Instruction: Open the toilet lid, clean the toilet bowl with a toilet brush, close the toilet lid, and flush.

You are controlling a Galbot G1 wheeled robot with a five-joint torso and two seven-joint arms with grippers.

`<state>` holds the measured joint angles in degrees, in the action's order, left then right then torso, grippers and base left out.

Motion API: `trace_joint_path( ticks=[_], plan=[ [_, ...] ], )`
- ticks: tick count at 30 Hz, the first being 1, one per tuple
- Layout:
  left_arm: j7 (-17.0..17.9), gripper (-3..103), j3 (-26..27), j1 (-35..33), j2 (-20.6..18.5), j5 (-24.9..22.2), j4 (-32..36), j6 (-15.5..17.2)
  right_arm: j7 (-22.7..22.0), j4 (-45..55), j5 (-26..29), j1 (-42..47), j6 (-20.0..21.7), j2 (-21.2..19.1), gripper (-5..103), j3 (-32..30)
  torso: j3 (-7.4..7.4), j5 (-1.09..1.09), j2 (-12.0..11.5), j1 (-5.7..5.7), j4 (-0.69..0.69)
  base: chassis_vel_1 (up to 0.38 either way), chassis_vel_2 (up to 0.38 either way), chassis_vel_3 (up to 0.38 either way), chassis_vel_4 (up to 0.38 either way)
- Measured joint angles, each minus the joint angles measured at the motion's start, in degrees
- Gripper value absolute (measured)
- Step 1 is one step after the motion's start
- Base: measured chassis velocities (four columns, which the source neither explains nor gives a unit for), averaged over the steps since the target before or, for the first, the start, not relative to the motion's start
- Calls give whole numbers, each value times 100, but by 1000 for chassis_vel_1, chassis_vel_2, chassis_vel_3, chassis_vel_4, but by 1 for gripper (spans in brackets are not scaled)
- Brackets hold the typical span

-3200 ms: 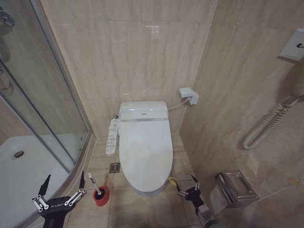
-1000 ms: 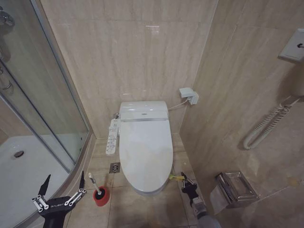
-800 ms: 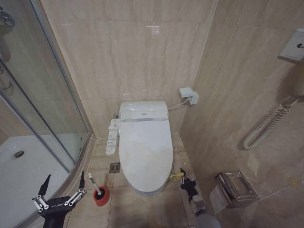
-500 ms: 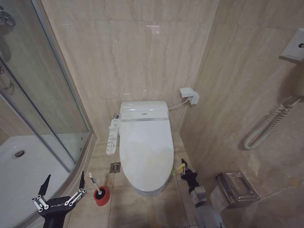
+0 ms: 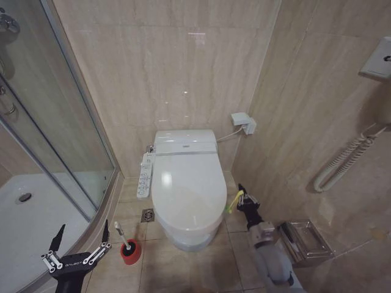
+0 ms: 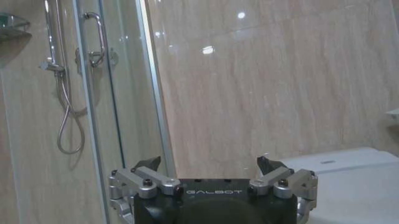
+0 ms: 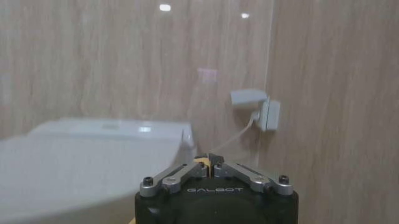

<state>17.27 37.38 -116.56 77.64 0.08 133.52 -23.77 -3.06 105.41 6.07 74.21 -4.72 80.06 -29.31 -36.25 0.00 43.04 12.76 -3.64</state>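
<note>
Leftmost, the left gripper (image 5: 78,243) hangs low beside the curved shower tray (image 5: 36,213), its fingers spread wide with nothing between them; the left wrist view confirms the splayed tips, so this arm looks parked and ready rather than working. Just beside it on the floor tiles stands the toilet brush (image 5: 120,235), its white handle leaning out of the red cup holder (image 5: 129,252), untouched and within that idle arm's reach, which fits a brush meant for a later step. Next comes the button panel (image 5: 145,174) along the toilet's side, then the toilet lid (image 5: 186,189), which seems tilted a little upward at its front, covering the toilet bowl (image 5: 194,239), of which just the outer front shell is visible beneath. At the lid's right edge, the right gripper (image 5: 239,195) sits with its fingers drawn together on the green-yellow band (image 5: 234,200) fixed there; the right wrist view shows the tips meeting, with a hint of yellow between them, though the contact itself is blurred, so I judge it a grip rather than see it plainly. That band probably serves as a pull tab, sparing the gripper the smooth plastic. Farther right, a wall socket (image 5: 243,122) and a metal paper holder (image 5: 304,241) stay clear of the work.
</note>
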Motion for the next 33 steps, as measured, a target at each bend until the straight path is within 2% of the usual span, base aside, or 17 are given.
trace_joint_path(
  ticks=[14,20,33],
  plan=[
    [0,100,0,0,0,0,0,0,-125,75,488,-870,508,-318,2,-14,0,0,0,0,1,0,0,0,0],
    [0,100,0,0,0,0,0,0,-232,-278,691,-1405,703,-510,2,83,0,0,1,0,2,0,0,0,0],
    [0,100,0,0,0,0,0,0,-367,-1115,1047,-2429,823,-928,2,270,0,0,1,-1,2,0,0,0,0]
  ],
)
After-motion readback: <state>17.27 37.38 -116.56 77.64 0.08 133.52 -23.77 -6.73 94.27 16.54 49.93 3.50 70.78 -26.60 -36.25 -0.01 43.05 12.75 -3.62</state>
